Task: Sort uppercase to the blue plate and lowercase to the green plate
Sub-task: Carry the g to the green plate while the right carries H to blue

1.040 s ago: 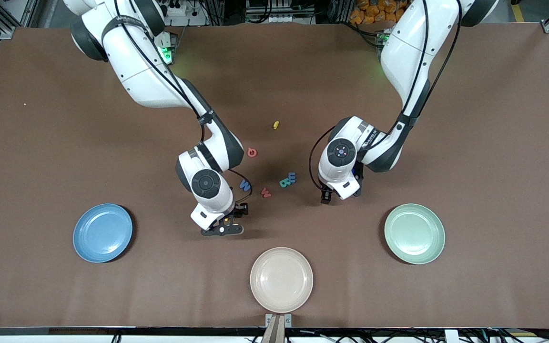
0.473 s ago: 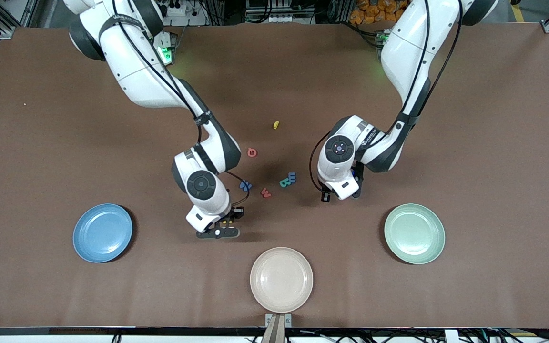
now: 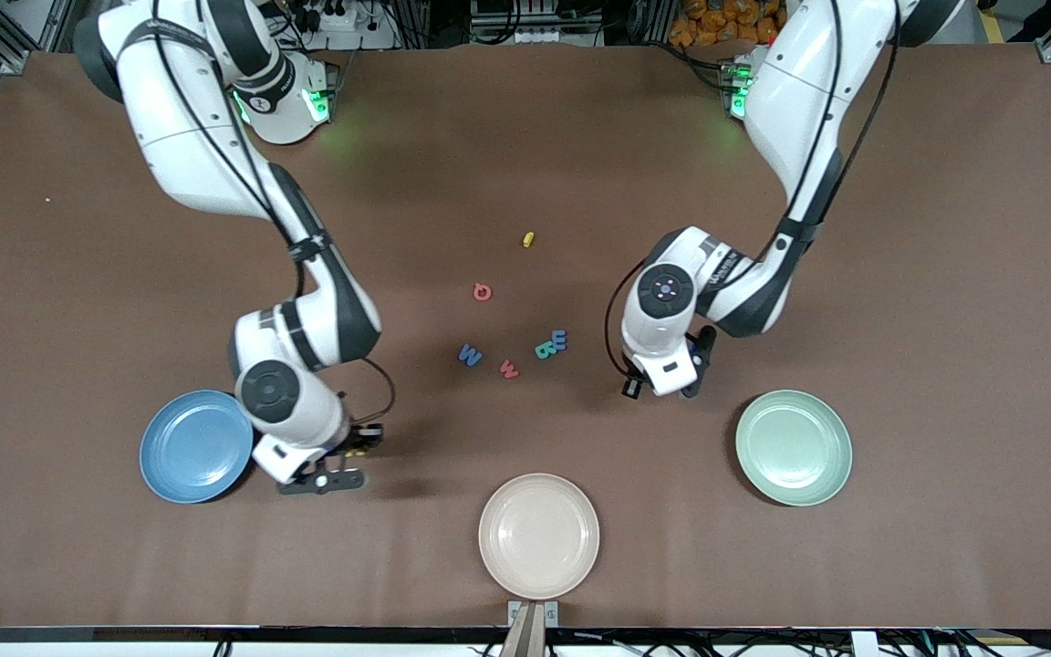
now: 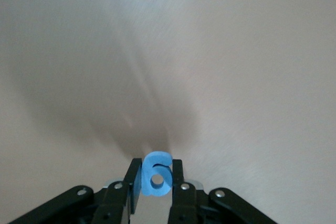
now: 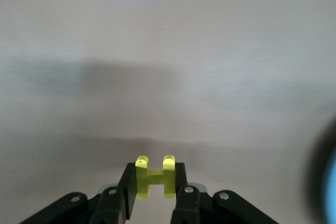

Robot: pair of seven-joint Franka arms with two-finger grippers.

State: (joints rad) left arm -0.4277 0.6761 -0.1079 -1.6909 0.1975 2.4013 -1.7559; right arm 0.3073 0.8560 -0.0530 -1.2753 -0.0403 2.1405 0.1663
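Nearest the front camera, at the bench (image 3: 945,274) edge, a beige plate (image 3: 538,536) is seen, bare and outside the sorting task. A little farther back, the blue plate (image 3: 196,446) is set toward the right arm's end of the bench and the green plate (image 3: 793,446) toward the left arm's end; nothing is seen on either, so the sorting is judged to be at an early stage.

Just beside the blue plate, over bare bench, the right end effector (image 3: 343,461) is found. In the right wrist view it (image 5: 155,182) is shown clamped on the yellow H (image 5: 155,177), pinched across its two uprights with the crossbar between the fingers, a hold that is judged to keep so small a foam piece from twisting. Being a capital, the H is presumably meant for the blue plate, whose rim is blurred at one edge of that view.

The left end effector (image 3: 662,388) is held over bare bench near the green plate, though not yet over it. In the left wrist view it (image 4: 156,182) is closed on the blue g (image 4: 157,174), gripped by its flat sides; as a lowercase letter it is judged bound for the green plate.

Farther back, mid-bench, the remaining letters are left lying: the red w (image 3: 509,369), the blue M (image 3: 470,354), the teal R (image 3: 546,349) touching the blue m (image 3: 559,340), then the red Q (image 3: 482,291), and farthest the tiny yellow letter (image 3: 528,239).
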